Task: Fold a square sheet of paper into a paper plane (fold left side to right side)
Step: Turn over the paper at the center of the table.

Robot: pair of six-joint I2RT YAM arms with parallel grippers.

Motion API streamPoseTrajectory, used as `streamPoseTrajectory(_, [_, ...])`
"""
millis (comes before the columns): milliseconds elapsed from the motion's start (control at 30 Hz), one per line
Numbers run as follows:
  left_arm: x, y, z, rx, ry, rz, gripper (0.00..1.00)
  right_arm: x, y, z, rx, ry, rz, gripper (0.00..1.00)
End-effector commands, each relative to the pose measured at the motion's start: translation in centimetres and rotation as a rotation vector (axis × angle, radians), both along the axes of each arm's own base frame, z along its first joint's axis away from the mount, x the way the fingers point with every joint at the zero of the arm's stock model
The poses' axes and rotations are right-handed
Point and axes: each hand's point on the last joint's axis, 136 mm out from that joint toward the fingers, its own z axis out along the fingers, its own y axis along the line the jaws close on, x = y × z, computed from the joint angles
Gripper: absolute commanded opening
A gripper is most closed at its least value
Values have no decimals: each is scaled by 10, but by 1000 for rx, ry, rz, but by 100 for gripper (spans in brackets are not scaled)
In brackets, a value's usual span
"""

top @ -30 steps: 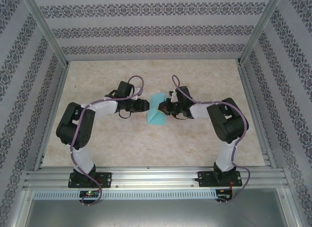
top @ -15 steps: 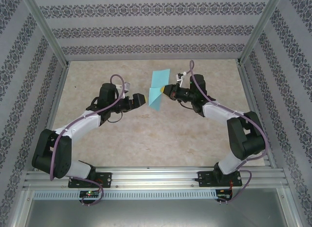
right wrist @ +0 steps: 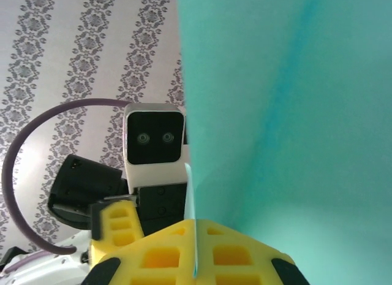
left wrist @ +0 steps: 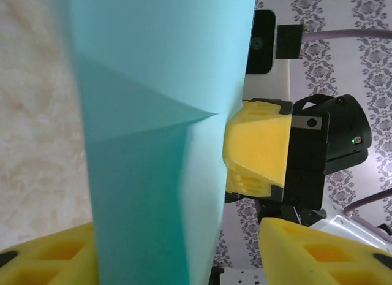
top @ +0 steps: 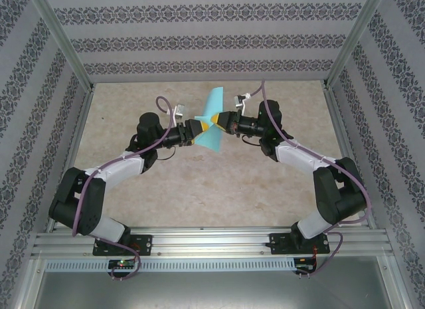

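The teal-blue sheet of paper, folded and creased, hangs in the air above the middle of the table. My right gripper is shut on its right edge, and the paper's edge runs between the closed yellow pads. The folded paper rises to the right of them. My left gripper reaches in from the left, open, with the paper between its fingers. A gap shows between the paper and the right finger. Whether it has the dart form of the paper plane I cannot tell.
The beige tabletop lies below both raised arms. Patterned walls and aluminium posts enclose it on three sides. A metal rail carries the arm bases along the near edge. Purple cables loop off both wrists.
The right gripper has lifted the paper off the table and carried it back. The left gripper, apart from the paper half a second ago, has moved right and now straddles it.
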Motion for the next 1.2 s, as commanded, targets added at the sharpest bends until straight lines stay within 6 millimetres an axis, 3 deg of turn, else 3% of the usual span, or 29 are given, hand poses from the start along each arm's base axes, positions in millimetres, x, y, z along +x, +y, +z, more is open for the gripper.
streamPoseTrajectory(0, [-2, -6, 31, -65, -73, -24, 46, -6, 1, 32, 65, -74, 20, 0])
streamPoseTrajectory(433, [-3, -3, 24, -24, -67, -8, 24, -4, -12, 18, 13, -54, -8, 2])
streamPoseTrajectory(667, [-1, -3, 17, 2, -59, -1, 10, -7, -19, 11, -32, -52, -19, 12])
streamPoseTrajectory(767, [0, -2, 11, 35, -54, 4, 5, -7, -26, 4, -72, -43, -35, 21])
streamPoseTrajectory(900, [-1, 5, -8, 225, -60, 39, 1, -3, -55, -13, -203, -17, -129, 32])
streamPoseTrajectory(1100, [-17, 37, -61, 958, -109, 60, 0, -9, -145, -68, -678, 97, -380, 44])
streamPoseTrajectory(1167, [-20, 48, -75, 1151, -102, 55, 0, -14, -172, -78, -733, 142, -442, 48])
